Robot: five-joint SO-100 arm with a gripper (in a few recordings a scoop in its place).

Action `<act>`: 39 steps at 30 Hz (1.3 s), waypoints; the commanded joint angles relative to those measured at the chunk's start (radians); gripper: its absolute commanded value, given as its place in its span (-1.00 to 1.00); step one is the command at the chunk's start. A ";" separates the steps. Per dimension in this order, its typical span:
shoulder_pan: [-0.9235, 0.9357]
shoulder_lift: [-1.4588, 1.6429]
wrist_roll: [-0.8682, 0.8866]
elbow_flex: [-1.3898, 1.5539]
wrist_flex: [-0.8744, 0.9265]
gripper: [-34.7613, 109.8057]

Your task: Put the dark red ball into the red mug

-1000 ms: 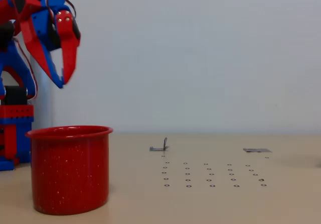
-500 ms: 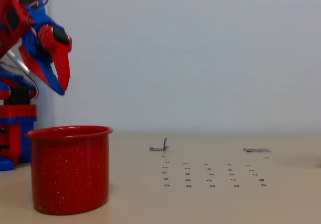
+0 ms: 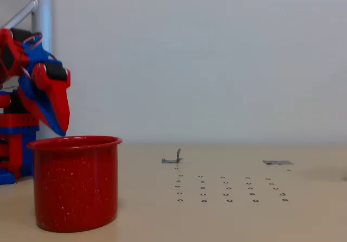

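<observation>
Gripper (image 3: 61,128) at the left of the fixed view, fingers pointing down and slightly right, red finger over blue one, tips drawn close together with no gap showing and nothing between them. The tips hang right at the back rim of the red mug (image 3: 76,185), just above its left half; whether they touch the rim, I can't tell from this angle. The arm (image 3: 21,74) slopes up and left from the gripper, folded low, its upper part cut off by the left edge, and its red-and-blue base (image 3: 16,144) sits on the tan table (image 3: 227,220) behind the mug. The mug stands upright, long axis vertical, open mouth up, at lower left near the front edge. Its inside is hidden by the low camera angle. No handle can be made out.
</observation>
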 commanded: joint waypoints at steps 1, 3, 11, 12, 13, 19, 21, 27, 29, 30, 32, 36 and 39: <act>-0.009 0.067 0.006 0.037 0.018 -0.55; -0.018 0.137 0.011 0.110 0.058 -0.55; -0.054 0.288 0.098 0.302 0.023 -0.55; -0.058 0.288 0.095 0.327 0.012 -0.55; -0.061 0.287 0.083 0.348 0.006 -0.55; -0.201 0.282 0.087 0.377 0.000 -0.55; -0.249 0.281 0.058 0.410 -0.002 -0.55; -0.416 0.279 0.055 0.410 -0.003 -0.55; -0.472 0.279 0.057 0.410 -0.003 -0.55; -0.497 0.279 0.055 0.410 -0.003 -0.55; -0.540 0.279 0.054 0.410 -0.003 -0.55; -0.565 0.281 0.058 0.410 -0.005 -0.55; -0.566 0.281 0.071 0.410 -0.005 -0.50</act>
